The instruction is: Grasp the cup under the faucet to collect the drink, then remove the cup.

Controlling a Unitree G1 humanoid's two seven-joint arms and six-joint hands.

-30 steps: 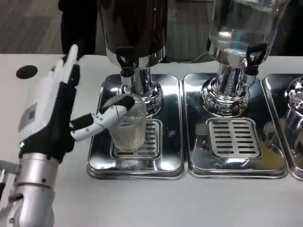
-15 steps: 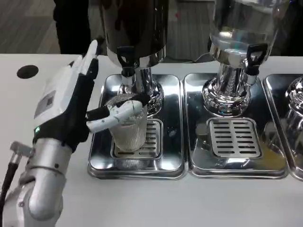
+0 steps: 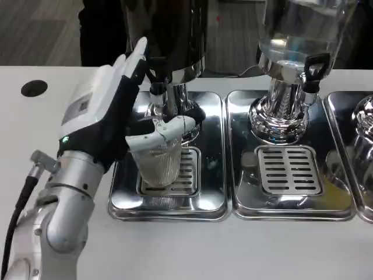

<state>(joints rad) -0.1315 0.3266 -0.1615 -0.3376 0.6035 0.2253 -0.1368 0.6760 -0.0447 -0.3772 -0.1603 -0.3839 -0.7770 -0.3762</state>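
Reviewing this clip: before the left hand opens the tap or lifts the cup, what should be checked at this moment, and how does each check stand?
1. Left hand around the cup: not ok, only the thumb lies across its upper part.
2. Cup under the faucet: ok, its mouth lies just below the spout.
3. Cup upright: ok, it stands upright.
4. Cup over the drip tray: ok, its base is over the grille.
5. Drink in the cup: cannot tell; the ribbed glass looks clear.
6. Grip firm enough to lift: not ok.
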